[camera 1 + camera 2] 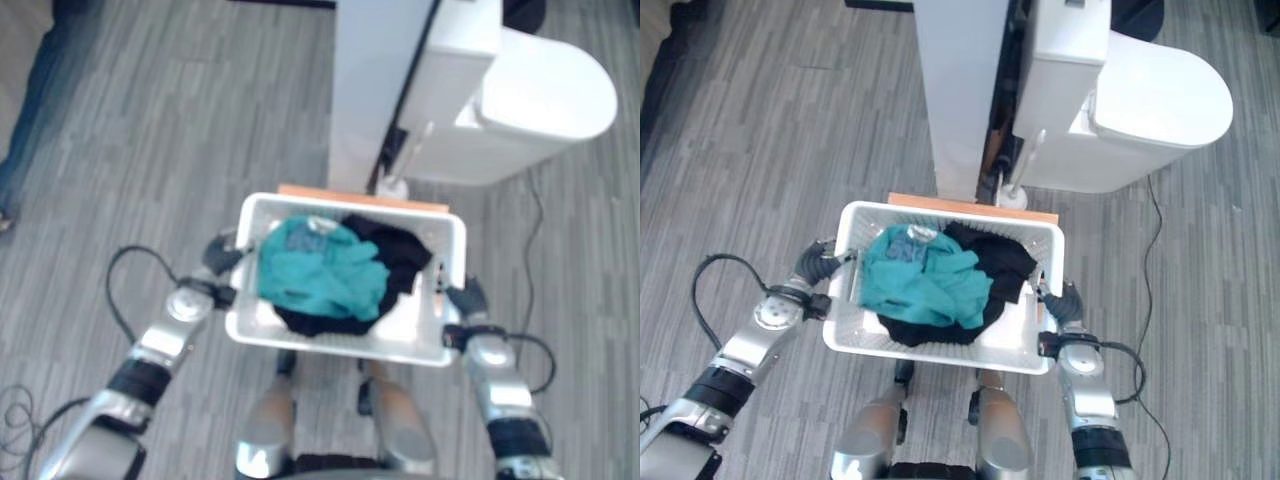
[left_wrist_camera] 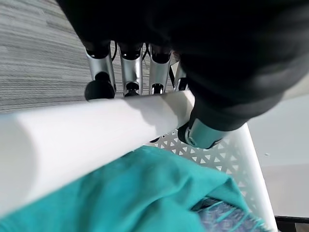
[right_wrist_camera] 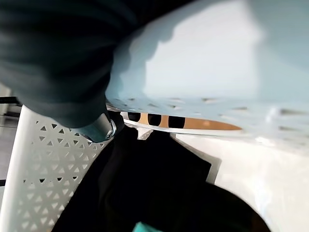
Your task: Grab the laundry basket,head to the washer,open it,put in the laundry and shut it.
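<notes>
- Left eye view: the white laundry basket [image 1: 440,300] is held up off the grey plank floor [image 1: 150,150], between the two hands. The left hand [image 1: 222,258] is at the basket's left rim and the right hand [image 1: 466,298] at its right rim. Inside the basket a teal garment [image 1: 320,268] lies on top toward the left side, with a black garment [image 1: 400,255] beside and under it toward the right. Just beyond the basket's far rim lies an orange-brown board [image 1: 400,203]; beyond that stands a white appliance [image 1: 540,100] with a rounded front, and a tall white panel [image 1: 365,90] beside it.
- Right eye view: the same scene; the basket's bare white bottom [image 1: 1015,335] shows on the right of the clothes, and both hands are pressed to the basket's sides.
- Left wrist view: the left hand's fingers [image 2: 130,72] curl over the basket's thick white rim [image 2: 72,140] and the thumb [image 2: 203,133] presses on the inner side, so this hand is grasping the rim. The teal garment lies just under the rim, against the perforated wall [image 2: 217,154].
- Right wrist view: the right hand's dark fingertips [image 3: 154,119] poke through the handle opening in the basket wall [image 3: 53,159] and the thumb [image 3: 99,128] sits against the wall, so this hand is clasped on the basket. The black garment fills the basket below.
</notes>
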Available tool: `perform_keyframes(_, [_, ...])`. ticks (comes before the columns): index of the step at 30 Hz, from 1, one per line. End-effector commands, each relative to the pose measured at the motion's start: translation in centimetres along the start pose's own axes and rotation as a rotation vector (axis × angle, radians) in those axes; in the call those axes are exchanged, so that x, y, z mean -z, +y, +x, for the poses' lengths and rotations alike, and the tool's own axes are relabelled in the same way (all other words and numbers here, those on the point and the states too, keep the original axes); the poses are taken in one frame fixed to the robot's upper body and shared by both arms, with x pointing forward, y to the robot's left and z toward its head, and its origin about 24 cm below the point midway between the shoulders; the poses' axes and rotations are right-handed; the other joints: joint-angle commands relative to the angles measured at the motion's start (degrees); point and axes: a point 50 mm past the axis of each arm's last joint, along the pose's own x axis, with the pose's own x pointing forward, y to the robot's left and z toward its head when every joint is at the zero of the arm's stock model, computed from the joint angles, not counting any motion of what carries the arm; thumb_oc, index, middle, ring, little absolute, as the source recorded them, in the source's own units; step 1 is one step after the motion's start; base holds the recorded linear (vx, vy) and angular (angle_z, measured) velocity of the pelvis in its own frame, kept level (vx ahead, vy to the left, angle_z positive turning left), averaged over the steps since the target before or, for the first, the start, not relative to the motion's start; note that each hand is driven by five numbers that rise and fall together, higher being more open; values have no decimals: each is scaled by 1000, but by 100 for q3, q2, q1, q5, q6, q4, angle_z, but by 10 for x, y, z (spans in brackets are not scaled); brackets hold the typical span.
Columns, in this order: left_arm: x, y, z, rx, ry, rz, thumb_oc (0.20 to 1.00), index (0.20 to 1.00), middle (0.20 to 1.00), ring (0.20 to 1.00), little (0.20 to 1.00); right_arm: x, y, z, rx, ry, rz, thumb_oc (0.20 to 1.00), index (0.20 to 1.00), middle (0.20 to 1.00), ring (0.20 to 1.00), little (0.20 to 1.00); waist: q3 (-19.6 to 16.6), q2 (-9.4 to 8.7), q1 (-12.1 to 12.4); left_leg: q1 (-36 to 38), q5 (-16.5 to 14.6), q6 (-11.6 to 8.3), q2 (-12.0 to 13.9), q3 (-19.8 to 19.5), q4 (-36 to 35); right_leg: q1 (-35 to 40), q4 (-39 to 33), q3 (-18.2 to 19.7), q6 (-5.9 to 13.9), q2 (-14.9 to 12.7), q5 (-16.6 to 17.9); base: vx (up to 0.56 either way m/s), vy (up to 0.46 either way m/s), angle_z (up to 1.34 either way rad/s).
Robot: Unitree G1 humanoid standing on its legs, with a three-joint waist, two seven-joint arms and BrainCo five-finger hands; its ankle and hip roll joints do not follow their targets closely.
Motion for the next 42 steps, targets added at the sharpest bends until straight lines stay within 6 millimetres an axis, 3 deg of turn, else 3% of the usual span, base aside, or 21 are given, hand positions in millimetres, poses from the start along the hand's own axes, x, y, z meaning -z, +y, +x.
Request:
perform_keyframes(1, [-2,18,-7,-13,-32,16,200,200,200,200,200,-49,-14,-13,-45,-271,133,200,200,200,200,200,-827,154,145,-118,-70,185,185,-209,18,537,448,-58,168,-368,-591,38,-38,1])
perform_keyframes(6, [45,7,-51,5,114,-114,200,200,200,200,200,-27,-14,-27,-77,-201,182,200,200,200,200,200,-1270,169,186,92,-121,214,232,-223,18,759,619,-82,126,-306,-817,25,-44,3])
perform_keyframes(10, [58,-2,-64,19,159,-180,200,200,200,200,200,-19,-12,-30,-85,-170,203,200,200,200,200,200,-1445,175,194,108,-96,203,248,-231,18,856,613,-131,105,-281,-860,-12,-68,7])
perform_keyframes(14, [56,-13,-64,52,155,-214,200,200,200,200,200,-12,-16,-33,-65,-146,201,200,200,200,200,200,-1642,170,200,9,48,114,297,-289,18,960,495,-201,57,-187,-904,-39,-109,11])
perform_keyframes(21, [47,-21,-63,88,117,-241,200,200,200,200,200,-16,-28,-34,-25,-158,144,200,200,200,200,200,-1665,144,211,-157,373,-28,488,-378,23,1180,250,-385,-61,36,-963,-70,-171,20])
perform_keyframes(25, [40,-22,-56,95,86,-218,200,200,200,200,200,-21,-36,-33,10,-176,126,200,200,200,200,200,-1487,86,198,-558,966,-164,690,-266,61,1161,232,-614,-82,56,-937,-153,-114,26])
perform_keyframes(30, [36,-20,-51,72,68,-202,200,200,200,200,200,-25,-32,-31,-1,-187,113,200,200,200,200,200,-1521,-55,158,-143,656,-18,953,-129,453,938,155,-465,-100,-14,-739,-147,-41,12])
perform_keyframes(32, [40,-19,-55,62,85,-210,200,200,200,200,200,-25,-29,-29,-15,-187,106,200,200,200,200,200,-1663,8,112,208,639,-6,1058,-218,372,862,185,-413,-72,53,-746,-44,48,0])
perform_keyframes(33, [47,-17,-61,46,113,-222,200,200,200,200,200,-21,-31,-30,-8,-169,104,200,200,200,200,200,-1819,111,39,391,855,-95,1191,-128,89,882,132,-385,-33,137,-756,-1,59,-16])
perform_keyframes(35, [52,-16,-65,40,130,-225,200,200,200,200,200,-19,-30,-31,-8,-162,104,200,200,200,200,200,-1875,150,42,365,998,-133,1192,-156,32,897,133,-368,-19,149,-768,-7,68,-19])
perform_keyframes(37, [56,-15,-68,33,144,-224,200,200,200,200,200,-17,-30,-30,-12,-157,106,200,200,200,200,200,-1900,196,47,421,948,-134,1175,-121,18,916,184,-311,-8,131,-770,-32,81,-10])
perform_keyframes(40, [57,-15,-68,23,146,-228,200,200,200,200,200,-17,-23,-25,-29,-153,101,200,200,200,200,200,-1885,287,73,561,758,-73,1119,-85,72,874,289,-79,39,45,-707,-87,120,-46])
perform_keyframes(42, [54,-14,-66,21,127,-235,200,200,200,200,200,-17,-20,-20,-40,-148,94,200,200,200,200,200,-1806,309,115,545,370,7,931,-304,509,640,437,349,127,-135,-528,-237,274,-75])
